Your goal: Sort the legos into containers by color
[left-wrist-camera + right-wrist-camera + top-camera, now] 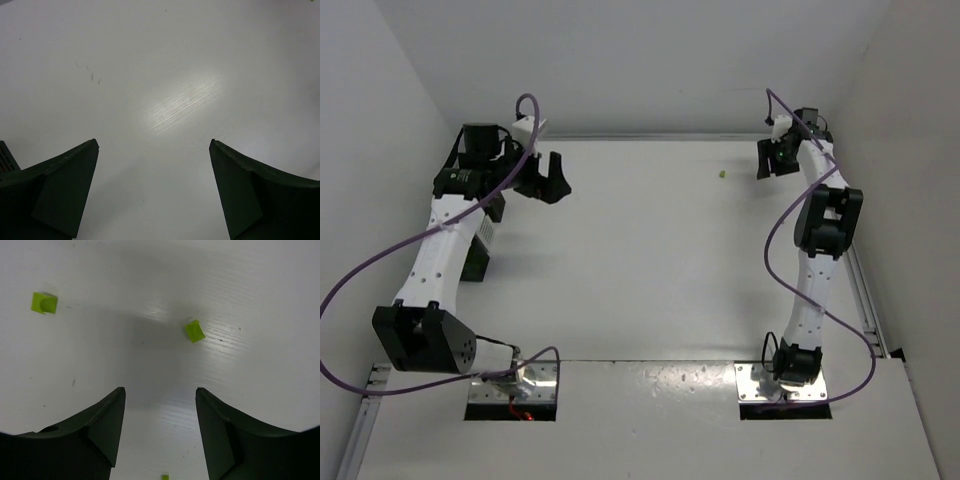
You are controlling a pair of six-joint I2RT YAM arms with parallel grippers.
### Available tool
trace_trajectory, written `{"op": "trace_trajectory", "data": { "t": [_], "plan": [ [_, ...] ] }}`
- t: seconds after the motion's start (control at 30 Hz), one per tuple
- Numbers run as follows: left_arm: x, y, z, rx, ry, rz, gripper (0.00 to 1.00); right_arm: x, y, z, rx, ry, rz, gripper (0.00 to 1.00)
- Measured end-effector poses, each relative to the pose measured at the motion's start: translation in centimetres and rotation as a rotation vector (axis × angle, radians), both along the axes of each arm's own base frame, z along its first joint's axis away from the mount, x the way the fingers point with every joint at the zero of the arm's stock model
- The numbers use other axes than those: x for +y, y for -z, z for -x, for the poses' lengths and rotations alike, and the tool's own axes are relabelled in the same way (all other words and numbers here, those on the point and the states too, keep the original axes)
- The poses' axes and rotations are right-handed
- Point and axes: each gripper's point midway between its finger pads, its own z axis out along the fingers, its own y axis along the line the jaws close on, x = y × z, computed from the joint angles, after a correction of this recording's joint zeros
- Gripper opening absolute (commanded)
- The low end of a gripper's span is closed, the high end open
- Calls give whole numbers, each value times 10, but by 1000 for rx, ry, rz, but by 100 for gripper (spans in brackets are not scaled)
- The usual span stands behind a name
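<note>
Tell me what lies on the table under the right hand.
White table with three tiny yellow-green plastic bricks: one far left, one ahead, one at the bottom edge between the black fingers. Whatever the fingers cover is hidden.

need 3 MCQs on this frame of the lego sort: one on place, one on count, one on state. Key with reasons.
1. In the top view, where does the yellow-green lego lie?
A) on the far side of the table, beside the right gripper
B) by the left arm's base
C) inside a bin

2. How many yellow-green legos does the right wrist view show?
A) one
B) three
C) five

3. How is the left gripper?
A) shut on a lego
B) shut, empty
C) open, empty

Key:
1 A: it sits on bare table close to that gripper.
2 B: two lie ahead of the jaws, a third is cut by the bottom edge.
3 C: its jaws stand wide apart over bare table.
</note>
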Motion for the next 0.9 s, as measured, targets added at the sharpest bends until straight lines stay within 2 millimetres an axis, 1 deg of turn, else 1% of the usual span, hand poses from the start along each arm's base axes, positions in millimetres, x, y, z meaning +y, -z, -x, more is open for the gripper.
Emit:
{"op": "trace_trajectory", "data": {
  "t": [0.1,0.23,0.33,0.43,0.63,0.73,0.9],
  "plan": [
    [-2,3,-2,19,-11,9,99,-4,17,2,28,7,4,58],
    [-3,-6,-6,6,-27,27,99,-6,29,2,43,11,7,58],
    [-3,-13,-8,-9,-34,38,99,-10,33,-2,40,21,21,58],
    [-4,-16,-10,-13,-38,45,99,-12,36,-5,33,28,33,55],
    [-4,-11,-12,4,-45,53,99,-16,43,-14,21,48,40,47],
    [-4,-9,-13,12,-46,54,99,-17,50,-18,17,58,36,46],
    [-5,-6,-16,20,-46,55,99,-20,51,-26,-10,78,33,45]
  ]
}}
